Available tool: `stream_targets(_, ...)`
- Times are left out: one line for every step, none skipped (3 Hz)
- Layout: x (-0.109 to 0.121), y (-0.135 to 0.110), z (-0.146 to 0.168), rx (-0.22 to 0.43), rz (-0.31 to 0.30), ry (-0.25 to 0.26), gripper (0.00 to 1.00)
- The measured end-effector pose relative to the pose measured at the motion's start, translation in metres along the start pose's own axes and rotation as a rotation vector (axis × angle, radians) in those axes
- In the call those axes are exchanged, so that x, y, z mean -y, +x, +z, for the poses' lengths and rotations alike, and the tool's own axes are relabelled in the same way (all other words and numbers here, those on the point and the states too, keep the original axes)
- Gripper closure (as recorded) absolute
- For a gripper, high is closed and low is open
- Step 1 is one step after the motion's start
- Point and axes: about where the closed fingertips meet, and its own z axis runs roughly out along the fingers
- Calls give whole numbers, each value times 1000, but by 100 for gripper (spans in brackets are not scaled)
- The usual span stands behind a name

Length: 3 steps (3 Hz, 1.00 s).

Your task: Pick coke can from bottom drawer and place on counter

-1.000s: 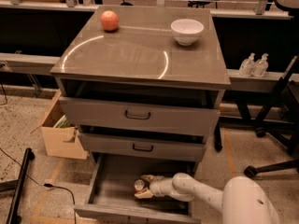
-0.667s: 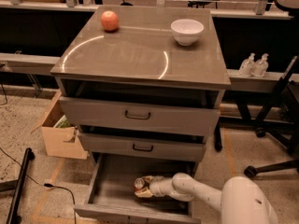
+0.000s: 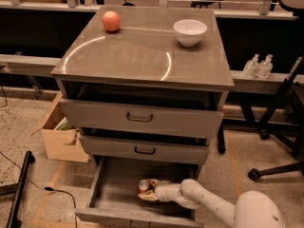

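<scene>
The bottom drawer (image 3: 114, 194) is pulled open under two upper drawers. The coke can (image 3: 143, 186), red with a silver top, stands inside it near the middle. My gripper (image 3: 146, 192) reaches in from the lower right on a white arm, and its pale fingers (image 3: 148, 197) sit around the can's lower part. The counter (image 3: 133, 56) is the glossy grey-brown cabinet top above.
An orange-red fruit (image 3: 111, 21) and a white bowl (image 3: 190, 32) sit on the counter's far side. A cardboard box (image 3: 59, 139) stands left of the cabinet. Office chair legs (image 3: 280, 146) are at right. Two bottles (image 3: 257, 66) stand on a shelf at right.
</scene>
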Motion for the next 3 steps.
stream_targets(11, -25, -41, 48, 32, 77, 100)
stream_targets(-3, -63, -85, 50, 38, 94, 100)
stream_targets(-18, -119, -131, -12, -9, 57, 100)
